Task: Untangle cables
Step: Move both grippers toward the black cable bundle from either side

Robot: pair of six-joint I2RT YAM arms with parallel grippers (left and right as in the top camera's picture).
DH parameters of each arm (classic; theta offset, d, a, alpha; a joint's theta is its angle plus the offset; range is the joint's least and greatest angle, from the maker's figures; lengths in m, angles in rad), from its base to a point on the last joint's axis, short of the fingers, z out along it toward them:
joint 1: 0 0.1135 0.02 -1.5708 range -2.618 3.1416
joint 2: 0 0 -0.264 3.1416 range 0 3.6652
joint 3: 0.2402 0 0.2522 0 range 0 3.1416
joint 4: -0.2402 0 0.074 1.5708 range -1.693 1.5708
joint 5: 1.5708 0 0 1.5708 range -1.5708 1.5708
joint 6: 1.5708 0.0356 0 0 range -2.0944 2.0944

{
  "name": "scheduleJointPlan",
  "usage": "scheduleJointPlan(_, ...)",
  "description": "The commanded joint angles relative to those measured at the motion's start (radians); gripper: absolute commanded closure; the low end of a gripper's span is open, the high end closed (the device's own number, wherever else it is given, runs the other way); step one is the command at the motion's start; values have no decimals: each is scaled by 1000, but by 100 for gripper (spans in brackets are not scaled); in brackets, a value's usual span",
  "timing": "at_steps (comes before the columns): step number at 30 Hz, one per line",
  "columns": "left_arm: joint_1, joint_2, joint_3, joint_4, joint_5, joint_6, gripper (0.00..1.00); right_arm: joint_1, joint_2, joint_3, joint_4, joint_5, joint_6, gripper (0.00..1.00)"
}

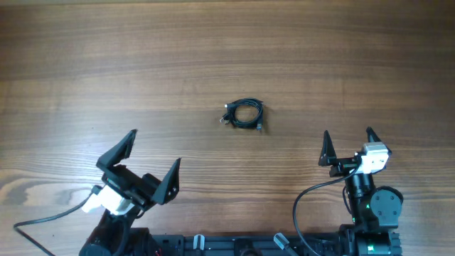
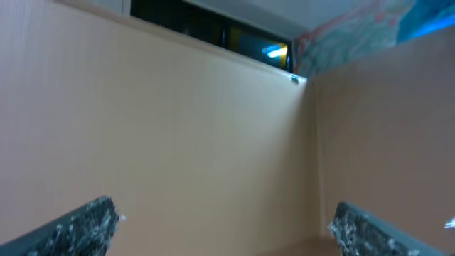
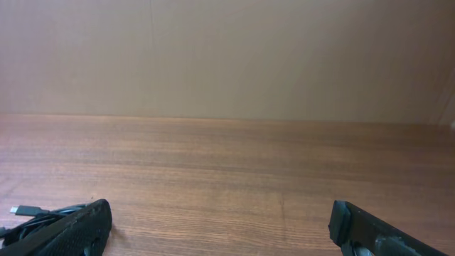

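ahead of both sets of jaws, on the wooden table point(image 1: 106, 57), you have the cables point(image 1: 243, 114) lying as one small dark coil, well apart from either arm. your left gripper point(image 1: 157, 146) stands with jaws spread wide and nothing between them; the coil lies forward and to their right. your right gripper point(image 1: 348, 131) is spread wide too and empty, the coil forward and to its left. from the right wrist you see a plug end and strands beside one fingertip point(image 3: 78, 224), probably that same coil. past your left fingers point(image 2: 78, 227) plain walls show, with a dark window and a colourful surface above them.
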Motion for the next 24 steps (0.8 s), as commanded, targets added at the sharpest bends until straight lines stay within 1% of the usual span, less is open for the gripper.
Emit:
scheduleJointPlan(1,1,64,247,-290,-6,-42,0,-4,1,-2,3,14,-6,0)
scheduleJointPlan(2,1,115,339,-431,-6,-38,0,-4,1,-2,3,14,-6,0)
scheduleJointPlan(4,1,258,527,-709,-5,14,0,-4,1,-2,3,14,-6,0)
scheduleJointPlan(6,1,440,715,-986,-6,75,0,-4,1,-2,2,14,-5,0)
scheduleJointPlan(7,1,560,825,-1143,-6,91,0,-4,1,-2,3,14,-6,0)
scheduleJointPlan(9,1,756,984,-1361,-4,93,0,-4,1,-2,3,14,-6,0)
scheduleJointPlan(11,1,875,1050,-1433,24,89,0,-4,1,-2,3,14,-6,0)
scheduleJointPlan(13,1,970,1065,-1437,84,63,0,-4,1,-2,3,14,-6,0)
scheduleJointPlan(14,1,1006,1064,-1442,121,27,0,-4,1,-2,3,14,-6,0)
scheduleJointPlan(15,1,1057,1064,-1464,194,-29,0,-4,1,-2,3,14,-6,0)
scheduleJointPlan(16,1,1093,1064,-1481,248,-43,0,-4,1,-2,2,19,-23,0)
scheduleJointPlan(17,1,1134,1064,-1501,295,-43,0,-4,1,-2,3,28,-88,0)
scheduleJointPlan(20,1,1217,1064,-1559,312,-43,0,-4,1,-2,8,29,-111,0)
scheduleJointPlan(21,1,1246,1064,-1585,312,-43,0,-4,1,-2,40,-13,-80,0)
scheduleJointPlan(22,1,1262,1064,-1600,312,-43,0,-4,1,-2,72,-96,-18,0)
scheduleJointPlan(23,1,1283,1064,-1613,312,-43,0,-4,1,-2,104,-257,132,0)
scheduleJointPlan(24,0,1299,1064,-1620,312,-43,0,-4,1,-2,114,-450,341,0)
